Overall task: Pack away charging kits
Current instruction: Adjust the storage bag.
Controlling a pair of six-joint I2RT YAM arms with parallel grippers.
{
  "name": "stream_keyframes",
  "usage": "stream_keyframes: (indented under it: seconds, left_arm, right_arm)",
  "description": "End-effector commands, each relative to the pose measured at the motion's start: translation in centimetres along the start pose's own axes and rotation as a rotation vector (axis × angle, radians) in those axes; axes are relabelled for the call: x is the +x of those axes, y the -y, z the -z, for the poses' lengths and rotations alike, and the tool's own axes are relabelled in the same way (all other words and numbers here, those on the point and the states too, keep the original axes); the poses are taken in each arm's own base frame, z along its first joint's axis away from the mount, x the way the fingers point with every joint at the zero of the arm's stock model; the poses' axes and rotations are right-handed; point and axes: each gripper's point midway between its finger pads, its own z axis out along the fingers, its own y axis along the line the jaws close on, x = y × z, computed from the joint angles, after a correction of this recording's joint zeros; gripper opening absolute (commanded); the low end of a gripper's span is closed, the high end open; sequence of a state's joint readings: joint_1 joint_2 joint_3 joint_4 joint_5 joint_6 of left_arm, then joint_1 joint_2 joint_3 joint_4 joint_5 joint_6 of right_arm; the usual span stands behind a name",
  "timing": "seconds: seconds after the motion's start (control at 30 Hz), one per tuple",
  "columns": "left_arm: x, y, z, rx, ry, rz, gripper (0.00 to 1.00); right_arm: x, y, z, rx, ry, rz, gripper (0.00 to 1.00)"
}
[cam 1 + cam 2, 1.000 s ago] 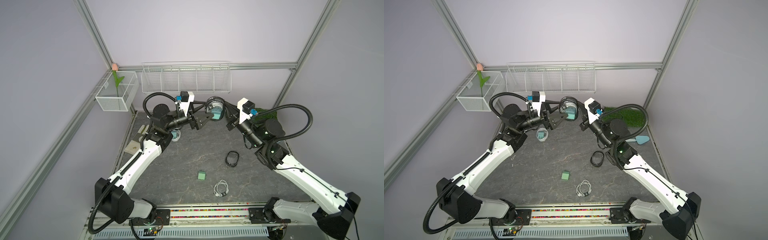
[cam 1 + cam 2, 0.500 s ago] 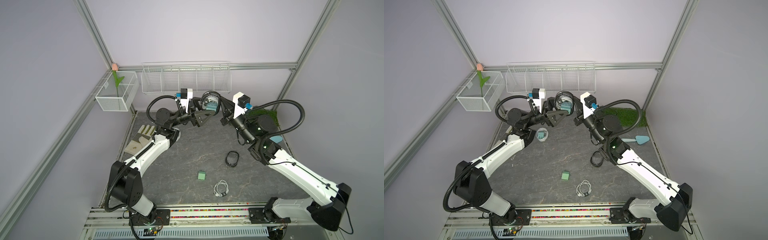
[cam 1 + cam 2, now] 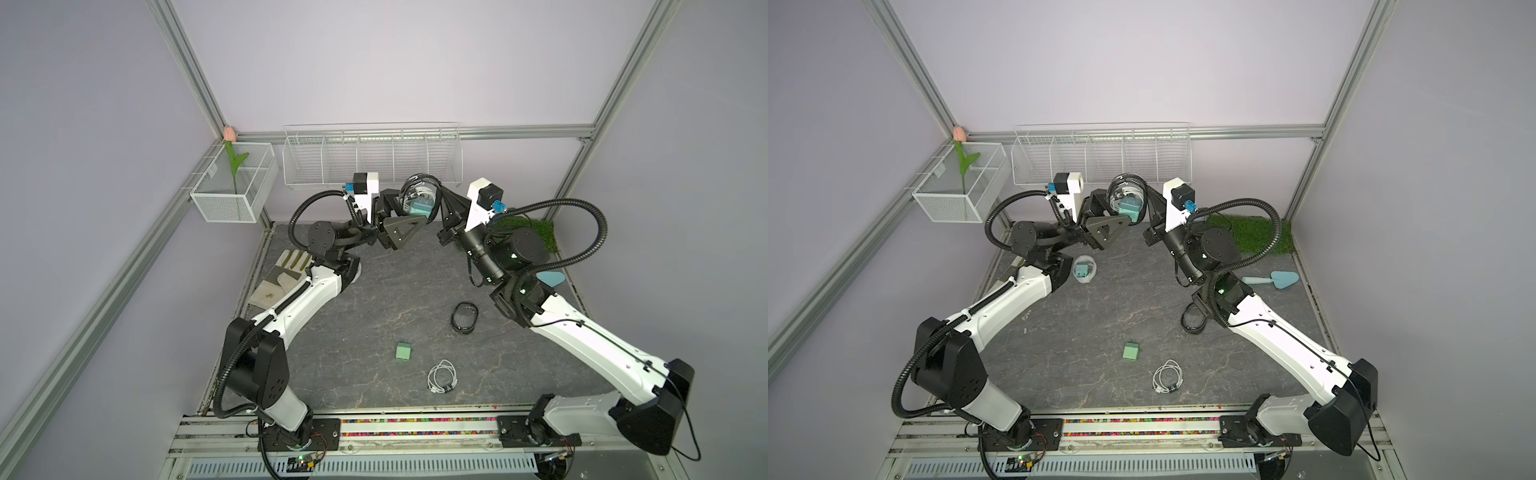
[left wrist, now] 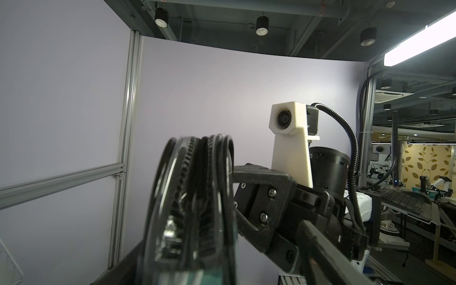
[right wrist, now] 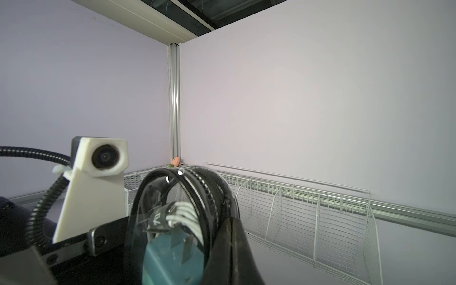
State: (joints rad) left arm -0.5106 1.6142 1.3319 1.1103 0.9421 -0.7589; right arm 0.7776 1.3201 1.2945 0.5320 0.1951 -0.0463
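A round clear case with a black rim (image 3: pixel 419 195) (image 3: pixel 1126 195) hangs in the air below the wire rack. Inside it are a teal charger block (image 5: pixel 170 261) and a coiled white cable (image 5: pixel 183 212). My right gripper (image 3: pixel 441 198) (image 5: pixel 233 222) is shut on the case's rim. My left gripper (image 3: pixel 415 210) (image 3: pixel 1119 210) straddles the case, jaws wide, with a gap showing on one side in the left wrist view. On the table lie a loose green charger block (image 3: pixel 403 351) (image 3: pixel 1130 350) and a coiled white cable (image 3: pixel 442 376) (image 3: pixel 1168 376).
A white-rimmed case (image 3: pixel 1084 270) holding a teal block lies by the left arm. A black ring case (image 3: pixel 464 318) lies mid-right. A blue trowel (image 3: pixel 1273 280) and a grass mat (image 3: pixel 1254 235) are at the right, a glove (image 3: pixel 282 278) at the left. A wire rack (image 3: pixel 370 156) and a mesh basket (image 3: pixel 235 187) hang behind.
Both grippers have risen with the black-rimmed case and carried it back toward the wire rack. The loose block, cable and ring case on the table have not moved.
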Motion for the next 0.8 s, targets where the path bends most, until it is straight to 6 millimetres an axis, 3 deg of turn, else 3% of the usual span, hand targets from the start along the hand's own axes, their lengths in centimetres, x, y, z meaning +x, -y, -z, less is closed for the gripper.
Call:
stream_keyframes:
  seconds: [0.0, 0.13, 0.23, 0.3, 0.4, 0.53, 0.77]
  left_arm:
    - [-1.1, 0.2, -0.3, 0.021, 0.023, -0.019, 0.78]
    - [-0.7, -0.5, -0.3, -0.001, 0.010, -0.006, 0.72]
    - [-0.7, -0.3, -0.3, 0.007, 0.011, -0.008, 0.61]
    - [-0.9, -0.1, -0.4, 0.019, 0.009, -0.008, 0.48]
    - [-1.2, 0.0, -0.6, 0.021, 0.005, -0.003, 0.21]
    - [-1.3, -0.2, -0.3, 0.010, -0.029, 0.030, 0.03]
    - [-1.4, -1.3, 2.4, -0.020, -0.132, 0.149, 0.00]
  right_arm:
    - [-3.4, 0.1, 0.0, 0.011, 0.102, -0.039, 0.07]
    - [-3.3, 0.6, -0.2, 0.048, 0.104, -0.041, 0.07]
    - [-3.3, 0.7, -0.2, 0.054, 0.105, -0.043, 0.07]
    - [-3.0, 0.6, -0.3, 0.050, 0.099, -0.042, 0.07]
    - [-2.6, 0.6, -0.6, 0.054, 0.087, -0.023, 0.07]
    - [-1.7, 0.4, -0.1, 0.023, 0.058, 0.110, 0.06]
    - [2.2, 1.1, 2.8, -0.071, -0.075, 0.417, 0.06]
